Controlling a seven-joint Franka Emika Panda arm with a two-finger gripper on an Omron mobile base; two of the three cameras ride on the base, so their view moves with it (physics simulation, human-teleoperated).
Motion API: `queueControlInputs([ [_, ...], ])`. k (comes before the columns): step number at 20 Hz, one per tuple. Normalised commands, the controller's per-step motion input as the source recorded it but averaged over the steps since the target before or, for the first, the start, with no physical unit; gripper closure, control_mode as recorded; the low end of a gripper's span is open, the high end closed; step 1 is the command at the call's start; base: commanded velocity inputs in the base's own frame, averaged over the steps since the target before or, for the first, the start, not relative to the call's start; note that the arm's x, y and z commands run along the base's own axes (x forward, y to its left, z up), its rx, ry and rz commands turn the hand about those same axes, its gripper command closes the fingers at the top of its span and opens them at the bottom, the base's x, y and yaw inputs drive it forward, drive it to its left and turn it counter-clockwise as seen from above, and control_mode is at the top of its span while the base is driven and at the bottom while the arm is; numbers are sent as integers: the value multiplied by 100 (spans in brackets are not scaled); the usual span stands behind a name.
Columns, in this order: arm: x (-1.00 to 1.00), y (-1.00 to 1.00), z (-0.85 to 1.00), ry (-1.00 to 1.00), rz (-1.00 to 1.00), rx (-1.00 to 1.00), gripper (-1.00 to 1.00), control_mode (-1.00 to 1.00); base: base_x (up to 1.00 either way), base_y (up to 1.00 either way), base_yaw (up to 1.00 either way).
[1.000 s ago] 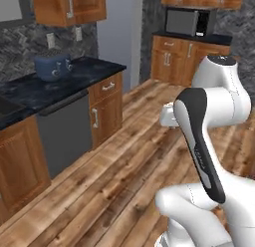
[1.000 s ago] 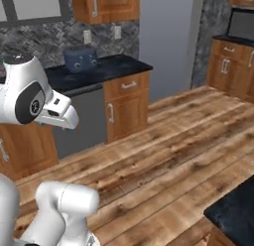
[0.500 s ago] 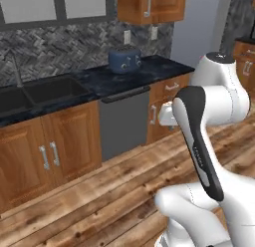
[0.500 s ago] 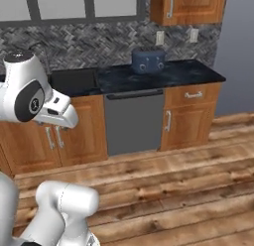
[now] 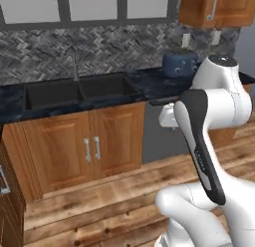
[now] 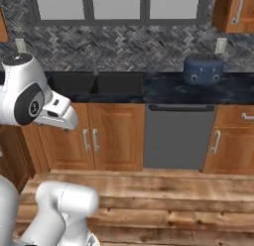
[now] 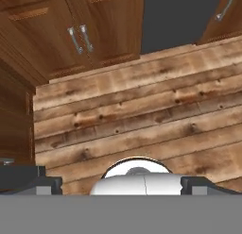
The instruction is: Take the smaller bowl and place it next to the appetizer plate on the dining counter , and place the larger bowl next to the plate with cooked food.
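Observation:
Both bowls, both plates and the dining counter are out of view. My gripper (image 7: 118,185) points down at the wooden floor (image 7: 142,110); its two dark fingertips (image 7: 29,180) stand far apart at the bottom of the hand view with nothing between them, so it is open. In the base views my hand (image 5: 169,116) (image 6: 58,115) hangs folded close to the arm, well in front of the sink cabinets and touching nothing.
A black countertop (image 5: 149,86) with a sunken sink (image 5: 74,91) (image 6: 96,83) runs along the tiled wall. A blue toaster (image 5: 179,64) (image 6: 202,71) stands on it. Below are wooden cabinet doors (image 6: 106,138) and a grey dishwasher (image 6: 178,136). A dark wooden cabinet (image 5: 10,201) stands close at the left.
The whole picture has slid as the base turned: the sink counter and windows came into view and the toaster moved to the right. My arm keeps the same pose.

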Motion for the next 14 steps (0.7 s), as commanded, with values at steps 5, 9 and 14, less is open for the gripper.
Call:
queueControlInputs([
  [5,0,0,0,0,0,0,-100,100,98,-12,77],
  [9,0,0,0,0,0,0,-100,100,99,-27,80],
  [14,0,0,0,0,0,0,-100,100,87,-26,81],
])
